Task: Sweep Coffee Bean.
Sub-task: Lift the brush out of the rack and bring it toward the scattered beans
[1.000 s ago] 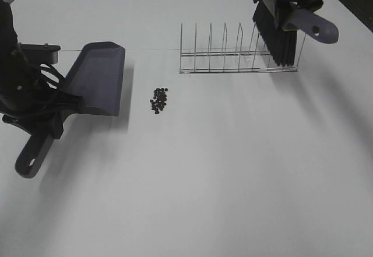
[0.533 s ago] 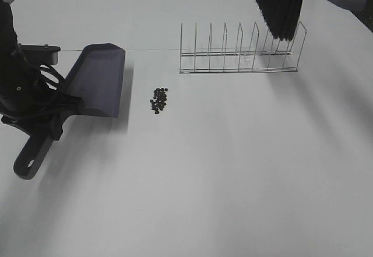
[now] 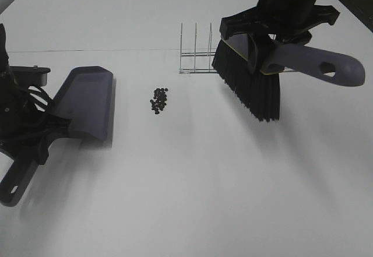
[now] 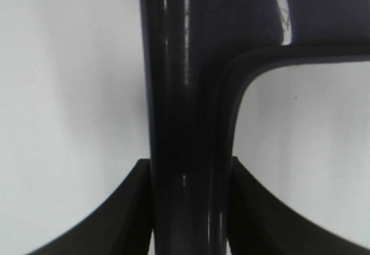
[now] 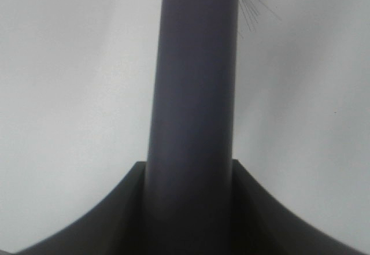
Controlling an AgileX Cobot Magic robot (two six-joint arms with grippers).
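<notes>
the black-bristled grey brush (image 3: 252, 88), clamped by the right gripper (image 5: 191, 206), is lifted off the metal wire rack (image 3: 195, 53) toward upper centre; the purple plastic dustpan (image 3: 87, 102), clamped by the left gripper (image 4: 191, 206), is shifted left; the dark coffee beans (image 3: 158, 101) lie between, unswept.

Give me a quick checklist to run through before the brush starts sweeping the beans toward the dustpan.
1. Right gripper jaws shut on brush handle: ok.
2. Left gripper jaws shut on dustpan handle: ok.
3. Coffee beans in one pile between dustpan and brush: ok.
4. Bristles touching table: not ok, brush hangs above it.
5. Dustpan lip flat on table: cannot tell.
</notes>
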